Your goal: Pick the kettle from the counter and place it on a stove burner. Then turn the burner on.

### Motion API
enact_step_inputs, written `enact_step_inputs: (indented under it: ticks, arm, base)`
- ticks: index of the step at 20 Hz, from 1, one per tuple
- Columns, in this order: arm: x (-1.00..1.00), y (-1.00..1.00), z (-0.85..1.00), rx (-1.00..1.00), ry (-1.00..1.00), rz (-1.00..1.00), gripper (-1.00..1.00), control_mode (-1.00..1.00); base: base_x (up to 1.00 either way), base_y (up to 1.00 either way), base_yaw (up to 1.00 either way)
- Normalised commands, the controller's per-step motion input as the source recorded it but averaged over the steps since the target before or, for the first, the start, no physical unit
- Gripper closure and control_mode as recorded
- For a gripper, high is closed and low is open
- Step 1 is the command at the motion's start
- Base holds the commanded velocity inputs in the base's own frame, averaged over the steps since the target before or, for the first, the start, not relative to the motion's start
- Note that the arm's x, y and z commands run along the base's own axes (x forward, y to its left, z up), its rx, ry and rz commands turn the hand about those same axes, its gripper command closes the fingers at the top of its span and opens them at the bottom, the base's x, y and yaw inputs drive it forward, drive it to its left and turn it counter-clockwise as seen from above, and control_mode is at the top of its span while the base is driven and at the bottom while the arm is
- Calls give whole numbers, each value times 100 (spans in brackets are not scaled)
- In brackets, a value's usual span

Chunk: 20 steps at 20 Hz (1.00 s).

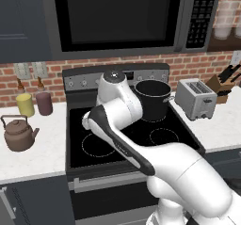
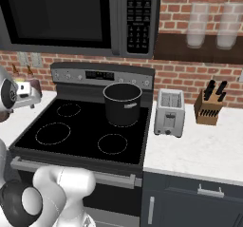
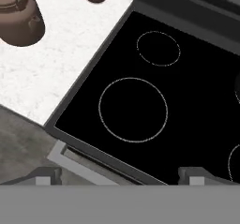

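Note:
The brown-copper kettle (image 1: 19,133) stands upright on the white counter (image 1: 42,156) left of the stove, its dark wire handle raised. In the hand view the kettle (image 3: 21,18) sits at the top left, partly cut by the edge, on the counter (image 3: 56,75). My gripper (image 3: 123,177) is open and empty, fingertips wide apart, high above the cooktop's front left corner. The large front-left stove burner (image 3: 133,109) lies just ahead of it, also seen as a white stove burner ring (image 1: 96,144) (image 2: 53,133). The kettle is well off to the gripper's side, untouched.
A tall black pot (image 1: 153,99) (image 2: 122,102) occupies the back right burner. Yellow (image 1: 26,105) and maroon (image 1: 44,103) canisters stand behind the kettle. A toaster (image 1: 195,98) and knife block (image 1: 221,85) are on the right counter. Stove knobs (image 1: 84,82) line the back panel.

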Motion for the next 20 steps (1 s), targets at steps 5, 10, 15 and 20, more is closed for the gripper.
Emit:
enact_step_inputs:
  ticks: [5, 10, 15, 20]
  arm:
    - [2, 48, 4, 1, 4, 24, -100, -100]
    - [3, 56, 4, 0, 16, 34, -100, -100]
    - [11, 79, 0, -4, 19, 30, -100, -100]
    - [2, 77, 0, -8, 8, 18, -100, -100]
  base:
    - [0, 0, 0]
    - [0, 0, 0]
    - [0, 0, 0]
    - [0, 0, 0]
